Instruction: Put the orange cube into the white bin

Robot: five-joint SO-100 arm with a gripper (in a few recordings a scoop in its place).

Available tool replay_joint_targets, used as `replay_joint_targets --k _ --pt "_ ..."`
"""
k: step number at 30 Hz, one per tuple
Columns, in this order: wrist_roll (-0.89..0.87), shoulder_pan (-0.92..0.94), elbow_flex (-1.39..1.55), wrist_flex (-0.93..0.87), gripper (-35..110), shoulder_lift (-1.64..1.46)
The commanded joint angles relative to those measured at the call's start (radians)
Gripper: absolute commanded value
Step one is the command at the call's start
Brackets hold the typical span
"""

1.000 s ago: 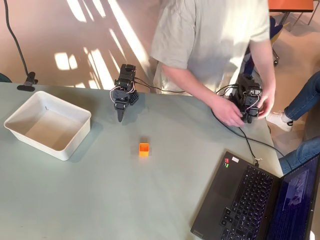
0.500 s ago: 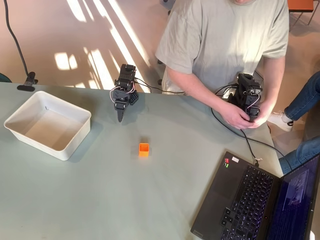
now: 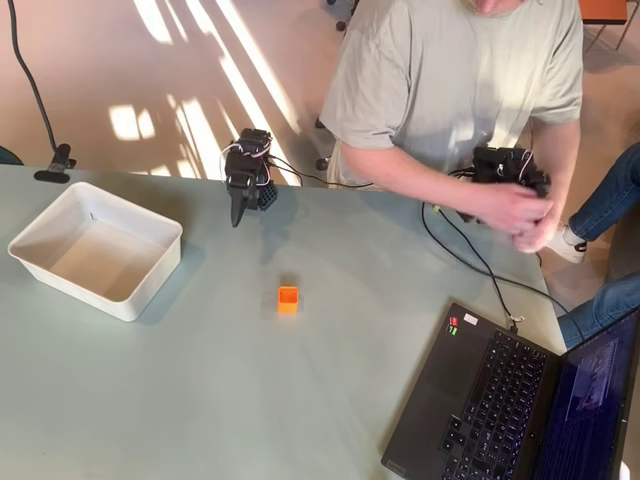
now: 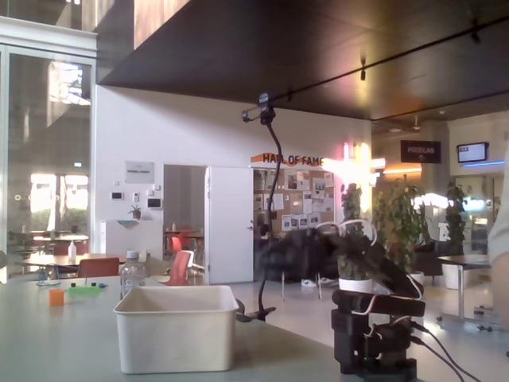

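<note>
Orange cube sits alone on the grey-green table, hollow top face up, well apart from the white bin at the left in the overhead view. Gripper hangs near the far table edge, its fingers seeming together and holding nothing

Overhead view sharply rendered, floor streaked by sunlight, table evenly lit, fixed view backlit, hazy, foreground left dark and soft.
</note>
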State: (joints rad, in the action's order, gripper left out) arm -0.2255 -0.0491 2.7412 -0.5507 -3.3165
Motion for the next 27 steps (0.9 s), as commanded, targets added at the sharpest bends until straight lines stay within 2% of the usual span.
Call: replay_joint_targets --k 1,4,7,13,20,27 --pt "-0.018 -0.028 -0.091 0.063 1 -0.003" --pt "-0.095 -0.114 -0.161 0.064 1 0.057" --pt "-0.169 -0.201 -0.238 0.064 1 0.244" --pt "-0.184 -0.347 -0.460 0.025 1 0.660" --pt "-0.184 -0.446 -0.723 -0.290 1 1.081" --pt "-0.184 -0.449 -0.957 -0.568 2 1.394"
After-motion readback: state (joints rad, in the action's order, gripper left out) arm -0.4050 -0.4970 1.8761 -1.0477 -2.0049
